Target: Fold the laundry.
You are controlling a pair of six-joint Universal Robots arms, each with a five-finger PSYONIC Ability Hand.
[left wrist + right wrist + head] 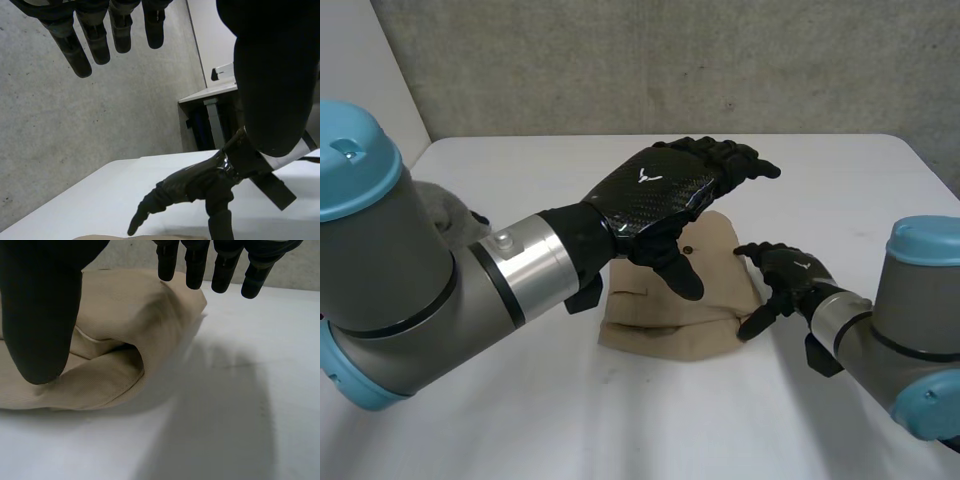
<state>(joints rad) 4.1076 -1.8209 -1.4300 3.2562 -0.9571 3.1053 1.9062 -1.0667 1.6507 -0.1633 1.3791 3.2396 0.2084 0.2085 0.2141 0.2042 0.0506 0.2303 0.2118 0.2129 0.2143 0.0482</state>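
A folded beige garment (670,310) lies on the white table (620,420) in the middle of the head view. My left hand (660,195) hovers above it, palm down, fingers straight and spread, holding nothing. My right hand (785,275) stands at the garment's right edge, fingers open, with its thumb tip down at the cloth's near right corner. In the right wrist view the folded cloth (110,350) sits under the thumb (40,315), and the straight fingers (220,265) hang above its far end. The left wrist view has my right hand (195,187) below my left hand's fingers (95,35).
A grey bundle (448,215) lies at the table's left side behind my left arm. A concrete wall stands behind the table. In the left wrist view a desk (210,92) stands beyond the table's far edge.
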